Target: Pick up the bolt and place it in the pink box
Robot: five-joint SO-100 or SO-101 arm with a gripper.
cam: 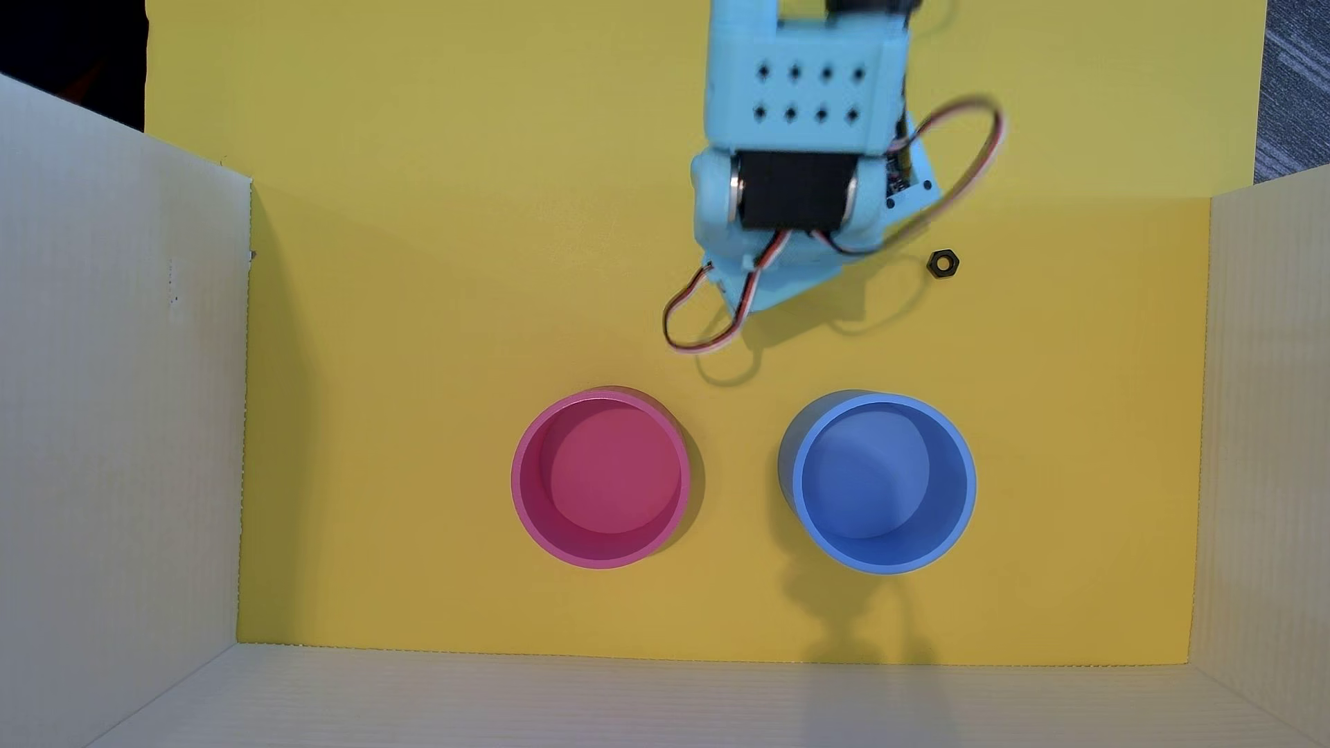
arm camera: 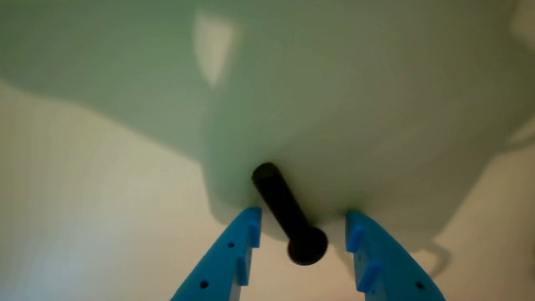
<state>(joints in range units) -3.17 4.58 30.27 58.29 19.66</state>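
In the wrist view the bolt is a small black screw lying on the floor, its rounded head toward the camera. My gripper is open, with one blue finger on each side of the bolt and a gap on both sides. In the overhead view the light-blue arm points down at the yellow floor and hides the bolt and the fingertips. The pink box, a round pink cup, stands empty below and left of the arm in that view.
A blue round cup stands empty to the right of the pink one. A small black hex nut lies right of the arm. White cardboard walls enclose the yellow floor on the left, right and bottom.
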